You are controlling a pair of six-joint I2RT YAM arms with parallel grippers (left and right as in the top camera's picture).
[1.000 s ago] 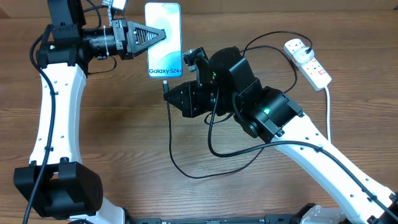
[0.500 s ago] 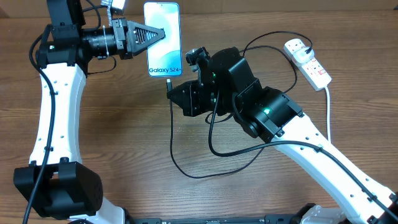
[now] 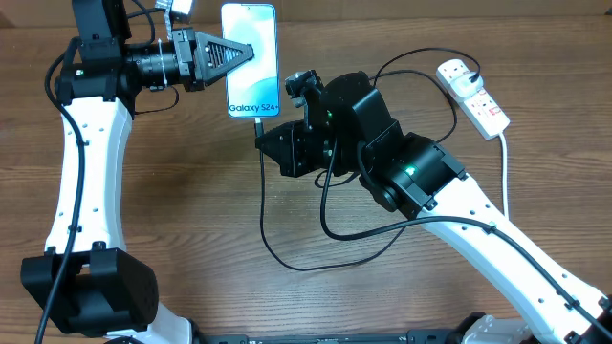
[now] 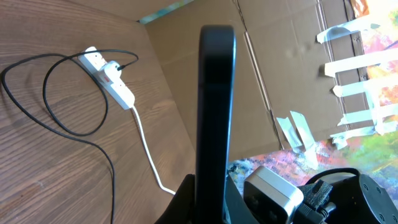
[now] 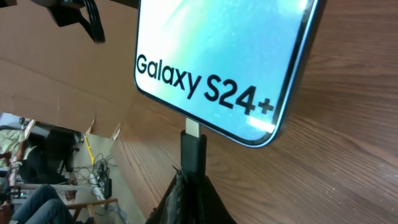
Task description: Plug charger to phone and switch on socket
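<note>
Both clamped: left pincer [image 3: 251,52] grips the phone [image 3: 251,86], right pincer [image 3: 260,135] holds the charger [image 5: 193,154] at its end.

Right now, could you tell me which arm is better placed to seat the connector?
Right: the right tool grips the charger connector at the phone's port; the left tool holds the phone.

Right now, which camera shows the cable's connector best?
The right wrist view: the connector stands large and sharp in the middle, its metal tip at the phone's lower edge. The overhead view shows the connector only as a tiny dark speck below the phone. The left wrist view shows the phone edge-on and no connector.
</note>
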